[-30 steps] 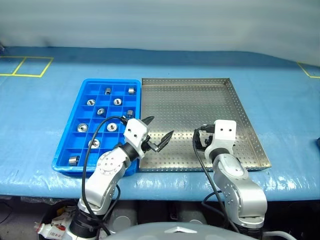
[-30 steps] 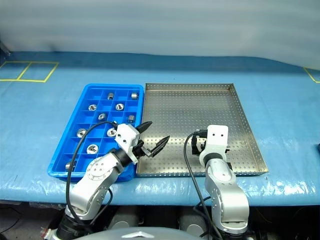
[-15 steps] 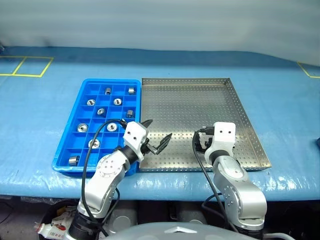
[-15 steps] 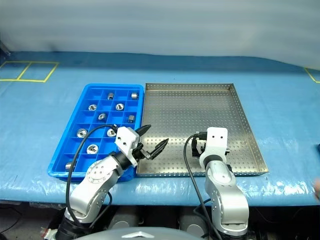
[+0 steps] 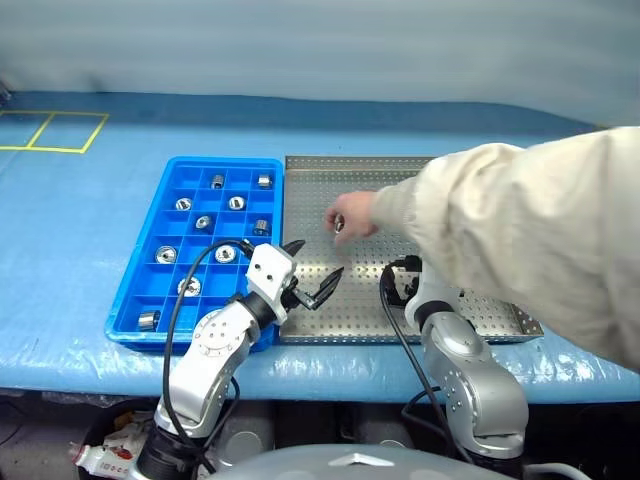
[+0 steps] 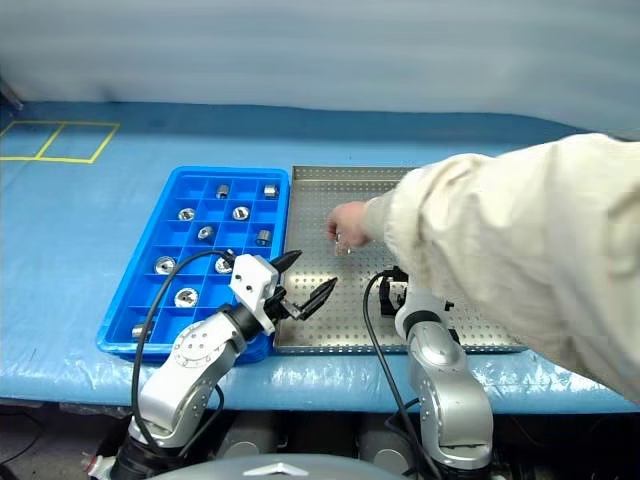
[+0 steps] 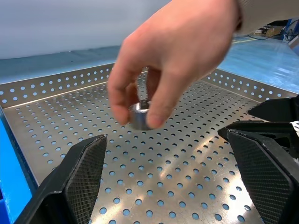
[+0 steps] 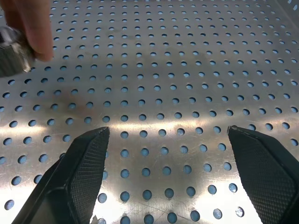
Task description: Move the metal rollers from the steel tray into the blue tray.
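You have a person's hand (image 5: 352, 216) over the steel tray (image 5: 440, 190), pinching one metal roller (image 7: 139, 115) between its fingertips just above the perforated floor. The other metal rollers (image 5: 204, 222) sit in compartments of the blue tray (image 5: 150, 240), which lies against the steel tray's left rim. Your left claw (image 5: 313, 272) and right claw (image 8: 166, 172) hover over the steel tray's near end — both spread wide, both empty.

A workshop bench: blue-covered table (image 5: 80, 230), yellow floor-style tape markings (image 5: 50, 133).
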You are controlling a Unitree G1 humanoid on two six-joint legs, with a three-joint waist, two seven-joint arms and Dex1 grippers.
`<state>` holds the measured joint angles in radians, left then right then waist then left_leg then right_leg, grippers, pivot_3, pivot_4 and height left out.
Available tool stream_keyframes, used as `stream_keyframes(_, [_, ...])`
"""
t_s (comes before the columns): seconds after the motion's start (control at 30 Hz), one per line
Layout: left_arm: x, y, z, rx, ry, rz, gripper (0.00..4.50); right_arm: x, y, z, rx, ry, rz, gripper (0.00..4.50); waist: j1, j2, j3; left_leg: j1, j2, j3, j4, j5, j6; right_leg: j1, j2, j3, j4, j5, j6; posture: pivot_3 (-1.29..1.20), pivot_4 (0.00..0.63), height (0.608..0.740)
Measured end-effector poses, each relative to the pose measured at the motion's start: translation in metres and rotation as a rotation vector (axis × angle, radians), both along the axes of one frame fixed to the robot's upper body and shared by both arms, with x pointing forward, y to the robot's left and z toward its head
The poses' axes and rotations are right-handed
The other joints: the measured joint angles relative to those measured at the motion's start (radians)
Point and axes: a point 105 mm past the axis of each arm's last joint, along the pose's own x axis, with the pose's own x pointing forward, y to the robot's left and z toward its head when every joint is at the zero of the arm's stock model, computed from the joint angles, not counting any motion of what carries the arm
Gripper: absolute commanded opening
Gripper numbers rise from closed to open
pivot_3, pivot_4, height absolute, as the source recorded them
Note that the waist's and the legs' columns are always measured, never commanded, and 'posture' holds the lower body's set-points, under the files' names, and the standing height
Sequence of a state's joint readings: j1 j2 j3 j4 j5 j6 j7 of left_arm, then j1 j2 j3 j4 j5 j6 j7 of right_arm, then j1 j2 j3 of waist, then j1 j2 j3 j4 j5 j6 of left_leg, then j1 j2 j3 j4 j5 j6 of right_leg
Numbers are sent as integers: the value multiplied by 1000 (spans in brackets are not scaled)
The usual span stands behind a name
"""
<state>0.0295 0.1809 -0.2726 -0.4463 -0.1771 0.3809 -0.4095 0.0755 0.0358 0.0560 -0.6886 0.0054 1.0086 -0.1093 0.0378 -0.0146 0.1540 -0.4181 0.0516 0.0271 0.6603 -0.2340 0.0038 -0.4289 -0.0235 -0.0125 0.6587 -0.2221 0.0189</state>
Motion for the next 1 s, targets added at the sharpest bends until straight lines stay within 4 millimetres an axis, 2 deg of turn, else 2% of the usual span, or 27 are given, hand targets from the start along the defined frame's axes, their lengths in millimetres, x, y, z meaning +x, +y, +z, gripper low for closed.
stream_keyframes(1.0, [0,-2,1,-2,-3,3,4500,0,0,0,-1,0,0,4260,0,0,0,0,0,0,0,0,0,0,0,0,0,0,0,153,150,740])
